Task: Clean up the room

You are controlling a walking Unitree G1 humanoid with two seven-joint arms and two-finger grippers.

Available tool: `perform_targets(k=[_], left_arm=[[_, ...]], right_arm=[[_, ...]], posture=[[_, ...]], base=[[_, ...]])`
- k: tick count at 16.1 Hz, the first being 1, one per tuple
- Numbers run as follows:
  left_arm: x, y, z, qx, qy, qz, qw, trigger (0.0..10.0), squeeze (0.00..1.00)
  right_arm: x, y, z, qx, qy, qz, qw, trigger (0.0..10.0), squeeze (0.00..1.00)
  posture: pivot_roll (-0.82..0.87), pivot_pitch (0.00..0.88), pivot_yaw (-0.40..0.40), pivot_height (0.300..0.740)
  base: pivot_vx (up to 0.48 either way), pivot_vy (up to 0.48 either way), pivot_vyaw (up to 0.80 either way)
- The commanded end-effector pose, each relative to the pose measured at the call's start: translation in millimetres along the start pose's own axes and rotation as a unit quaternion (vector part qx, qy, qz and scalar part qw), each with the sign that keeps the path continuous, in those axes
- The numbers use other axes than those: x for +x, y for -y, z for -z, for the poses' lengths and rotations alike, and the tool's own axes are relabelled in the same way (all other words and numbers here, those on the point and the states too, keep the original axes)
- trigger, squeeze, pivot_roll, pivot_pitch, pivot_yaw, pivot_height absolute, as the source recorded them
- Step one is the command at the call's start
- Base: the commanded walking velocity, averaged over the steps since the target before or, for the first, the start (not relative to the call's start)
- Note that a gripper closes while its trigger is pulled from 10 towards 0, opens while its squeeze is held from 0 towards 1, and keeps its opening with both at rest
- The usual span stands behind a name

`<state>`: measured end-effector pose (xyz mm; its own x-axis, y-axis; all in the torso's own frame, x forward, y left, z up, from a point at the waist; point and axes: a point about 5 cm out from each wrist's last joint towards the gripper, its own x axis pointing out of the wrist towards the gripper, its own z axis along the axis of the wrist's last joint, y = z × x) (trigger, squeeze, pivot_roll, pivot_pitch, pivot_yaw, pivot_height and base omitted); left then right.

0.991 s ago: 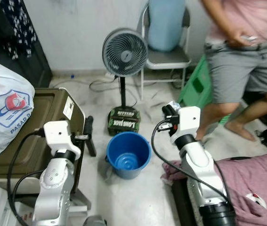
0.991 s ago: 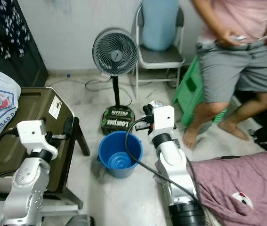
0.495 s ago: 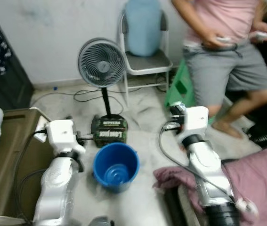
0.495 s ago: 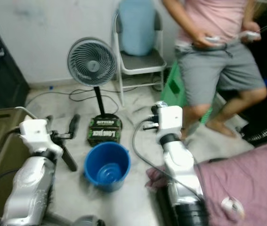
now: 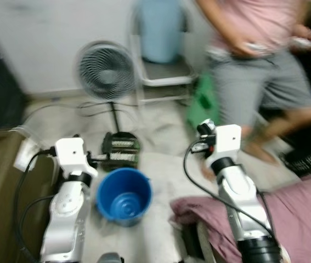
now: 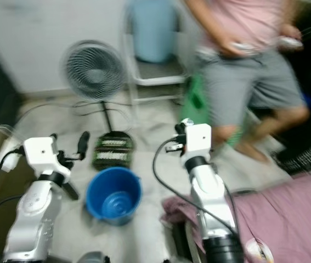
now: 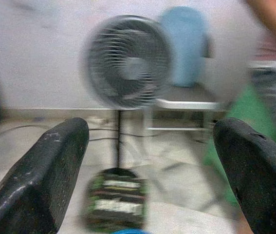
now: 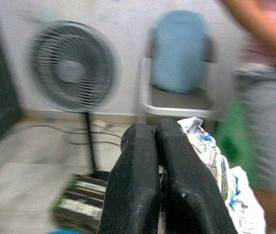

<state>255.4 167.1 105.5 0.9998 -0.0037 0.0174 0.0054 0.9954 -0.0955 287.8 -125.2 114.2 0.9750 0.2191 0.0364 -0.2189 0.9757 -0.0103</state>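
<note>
My right claw [image 8: 155, 141] is clamped on a crumpled wrapper [image 8: 211, 161], right of center. My left claw [image 7: 147, 161] is spread apart, up and to the left of the blue bucket [image 5: 123, 196].

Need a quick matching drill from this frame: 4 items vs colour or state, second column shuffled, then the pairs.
Items:
1. bucket
2. left gripper
3. right gripper
4. standing fan

Colour or state:
A. shut on a printed wrapper
B. grey, on a black pole
C. blue, empty, on the floor
D. fingers wide open

Pairs: 1-C, 2-D, 3-A, 4-B
</note>
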Motion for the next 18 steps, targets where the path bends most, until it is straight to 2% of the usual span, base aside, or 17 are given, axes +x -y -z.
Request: perform_targets(k=[1, 7, 12, 18], left_arm=[[-1.6, -3.6, 0.4, 0.007, -0.003, -0.007, 1.000, 10.0, 0.00], [-1.5, -2.6, 0.6, 0.002, -0.005, 0.003, 1.000, 10.0, 0.00], [-1.4, -1.3, -0.8, -0.001, 0.001, 0.013, 1.000, 10.0, 0.00], [-1.3, -0.8, -1.6, -0.006, 0.003, 0.014, 1.000, 10.0, 0.00]], right_arm=[[2.0, -4.1, -5.2, -0.001, 0.010, -0.009, 1.000, 10.0, 0.00], [2.1, -4.7, -4.3, -0.001, 0.008, -0.009, 1.000, 10.0, 0.00], [3.1, -4.1, -4.3, -0.001, 0.008, -0.004, 1.000, 10.0, 0.00], [4.5, -4.3, -5.6, -0.001, 0.011, -0.006, 1.000, 10.0, 0.00]], posture=[[0.05, 0.045, -0.014, 0.740], [0.05, 0.047, -0.014, 0.740], [0.05, 0.043, -0.014, 0.740], [0.05, 0.050, -0.015, 0.740]], base=[[0.000, 0.000, 0.80], [0.000, 0.000, 0.80], [0.000, 0.000, 0.00], [0.271, 0.000, 0.00]])
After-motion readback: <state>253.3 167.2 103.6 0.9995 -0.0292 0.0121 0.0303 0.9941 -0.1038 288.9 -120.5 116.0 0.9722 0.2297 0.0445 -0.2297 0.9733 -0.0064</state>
